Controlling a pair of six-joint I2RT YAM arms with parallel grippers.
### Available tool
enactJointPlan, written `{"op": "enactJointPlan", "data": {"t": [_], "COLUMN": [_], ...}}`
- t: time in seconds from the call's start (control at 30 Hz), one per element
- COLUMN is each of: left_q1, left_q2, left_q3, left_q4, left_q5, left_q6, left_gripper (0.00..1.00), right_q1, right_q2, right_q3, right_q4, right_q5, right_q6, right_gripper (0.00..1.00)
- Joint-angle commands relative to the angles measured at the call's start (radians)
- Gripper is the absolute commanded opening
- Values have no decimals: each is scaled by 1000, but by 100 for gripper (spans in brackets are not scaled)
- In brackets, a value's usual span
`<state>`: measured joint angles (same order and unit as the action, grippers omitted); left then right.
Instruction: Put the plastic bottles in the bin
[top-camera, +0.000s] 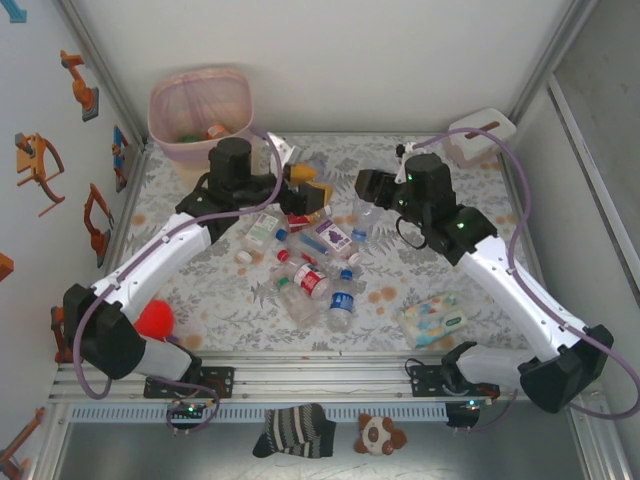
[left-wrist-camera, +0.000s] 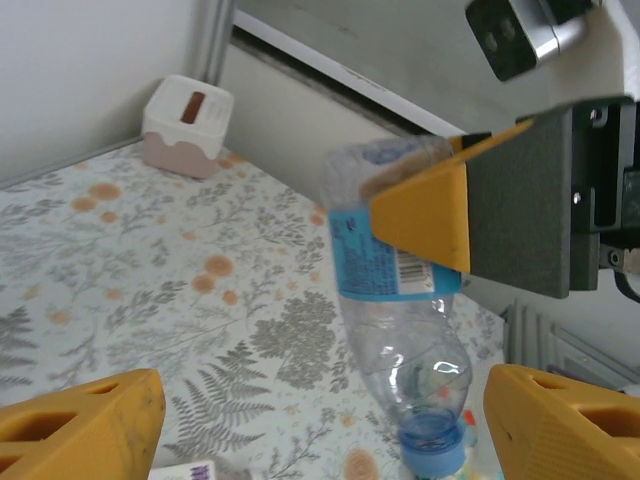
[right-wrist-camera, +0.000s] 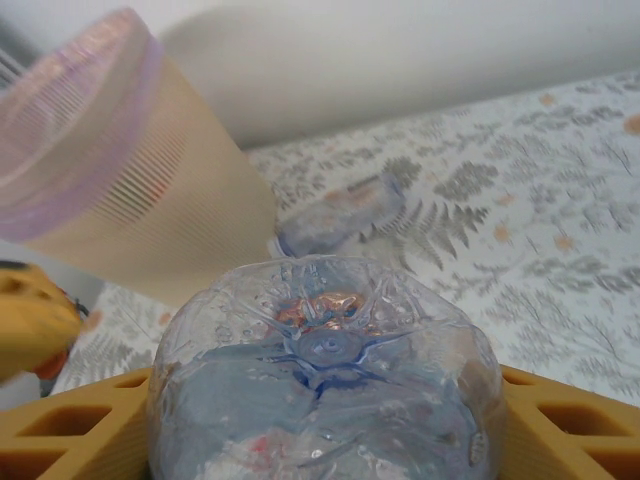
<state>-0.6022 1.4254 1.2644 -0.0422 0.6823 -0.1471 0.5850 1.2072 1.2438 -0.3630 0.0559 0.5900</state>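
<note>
My right gripper (top-camera: 368, 198) is shut on a clear bottle (top-camera: 366, 218) with a blue label, held above the table with its blue cap pointing down (left-wrist-camera: 432, 440). In the right wrist view the bottle's base (right-wrist-camera: 325, 350) sits between my right gripper's orange fingers (right-wrist-camera: 570, 420). My left gripper (top-camera: 305, 195) stands open just left of it, its fingers (left-wrist-camera: 80, 425) wide apart with the bottle's capped end between them. Several more bottles (top-camera: 312, 272) lie heaped mid-table. The beige bin (top-camera: 200, 110) with a pink liner stands at the far left corner, some items inside.
A white tissue box (top-camera: 480, 135) sits at the far right corner. A pastel wipes pack (top-camera: 434, 320) lies front right. A red ball (top-camera: 155, 318) rests by the left arm. One loose bottle (right-wrist-camera: 340, 220) lies near the bin's foot.
</note>
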Motion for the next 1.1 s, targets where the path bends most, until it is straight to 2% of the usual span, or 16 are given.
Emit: {"op": "enactJointPlan", "data": {"t": [0.0, 0.23, 0.5, 0.6, 0.77, 1.07], "left_q1": [-43, -114, -164, -173, -174, -177], "left_q2": [15, 71, 140, 154, 167, 166], "left_q3": [30, 54, 111, 127, 145, 145], "left_q4": [68, 113, 135, 135, 139, 122], "left_q5": [40, 9, -14, -29, -27, -19], "left_q6": [-1, -28, -36, -34, -40, -34], "left_gripper": [85, 87, 86, 81, 60, 48], "right_q1": [2, 1, 1, 1, 1, 2], "right_q2": [-41, -84, -95, -99, -103, -107], "right_q3": [17, -22, -17, -20, -25, -28], "right_q4": [137, 255, 277, 279, 273, 270], "right_q5": [-19, -51, -74, -77, -67, -63], "right_q6": [-30, -3, 18, 23, 23, 25], "right_gripper": [69, 69, 69, 68, 69, 68]}}
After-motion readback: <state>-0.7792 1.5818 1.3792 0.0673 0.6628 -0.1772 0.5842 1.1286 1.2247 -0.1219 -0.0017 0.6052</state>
